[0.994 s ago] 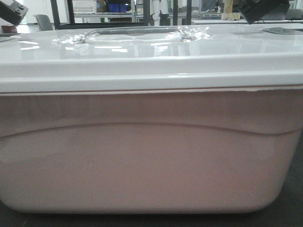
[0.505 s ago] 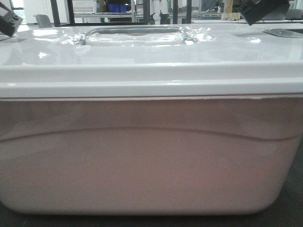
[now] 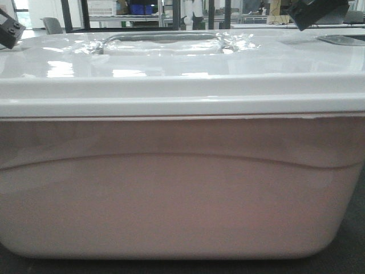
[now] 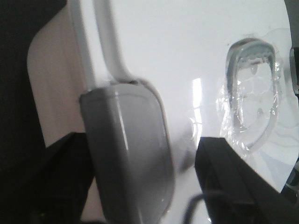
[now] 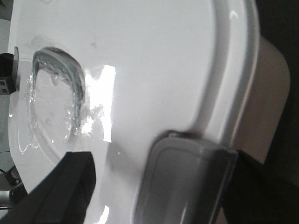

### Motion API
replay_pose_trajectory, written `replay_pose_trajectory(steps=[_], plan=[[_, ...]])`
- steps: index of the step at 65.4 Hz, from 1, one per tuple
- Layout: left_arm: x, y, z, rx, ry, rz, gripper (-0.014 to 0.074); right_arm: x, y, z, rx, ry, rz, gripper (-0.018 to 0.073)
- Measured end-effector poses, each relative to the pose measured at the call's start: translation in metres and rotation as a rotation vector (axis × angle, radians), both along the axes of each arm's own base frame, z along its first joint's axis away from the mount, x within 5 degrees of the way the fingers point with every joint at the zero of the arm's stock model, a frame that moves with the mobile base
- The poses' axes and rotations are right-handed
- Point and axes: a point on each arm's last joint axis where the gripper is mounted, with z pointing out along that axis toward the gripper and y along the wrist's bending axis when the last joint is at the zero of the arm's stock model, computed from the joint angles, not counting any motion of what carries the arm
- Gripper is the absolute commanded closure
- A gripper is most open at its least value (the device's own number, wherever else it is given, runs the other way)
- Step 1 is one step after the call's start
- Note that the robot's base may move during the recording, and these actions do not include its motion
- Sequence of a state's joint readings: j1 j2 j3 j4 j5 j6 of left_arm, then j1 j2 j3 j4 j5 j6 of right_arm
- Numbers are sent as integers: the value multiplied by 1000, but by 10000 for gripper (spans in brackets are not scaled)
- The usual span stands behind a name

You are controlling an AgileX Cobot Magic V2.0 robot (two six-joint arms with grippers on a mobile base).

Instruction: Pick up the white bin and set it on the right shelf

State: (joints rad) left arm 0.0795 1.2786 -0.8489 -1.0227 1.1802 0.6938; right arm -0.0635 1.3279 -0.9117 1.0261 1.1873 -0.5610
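Observation:
The white bin (image 3: 182, 188) fills the front view, pinkish wall below, glossy white lid (image 3: 182, 63) with a recessed handle (image 3: 162, 41) on top. My left gripper (image 3: 8, 28) hangs at the bin's left end and my right gripper (image 3: 316, 12) at its right end. In the left wrist view the left gripper (image 4: 140, 142) is open astride a grey latch (image 4: 126, 154), one finger outside the wall, the other over the lid. The right gripper (image 5: 163, 163) is open the same way around the other grey latch (image 5: 187, 186). The right shelf is not visible.
The bin stands on a dark surface (image 3: 353, 251). Behind it are dark uprights (image 3: 177, 14), distant racks with blue crates (image 3: 141, 8) and a grey chair (image 3: 52, 25).
In the front view the lid's rim now sits slightly lower. My left gripper has slid left and down toward the frame edge. The right gripper has barely moved.

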Motion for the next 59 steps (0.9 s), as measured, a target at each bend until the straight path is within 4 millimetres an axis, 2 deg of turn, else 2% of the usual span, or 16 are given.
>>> replay_pose_trajectory(steps=[13,31,59], plan=[[0,0,0,3,-3,4,251,0,-2,-1,-12,1,0,-48],[1,0,0,3,-4,7,251,2,-20,-2,-25,6,-66,-48],[1,1,0,5,-8,12,251,3,-20,-1,-5,41,-95,-48]])
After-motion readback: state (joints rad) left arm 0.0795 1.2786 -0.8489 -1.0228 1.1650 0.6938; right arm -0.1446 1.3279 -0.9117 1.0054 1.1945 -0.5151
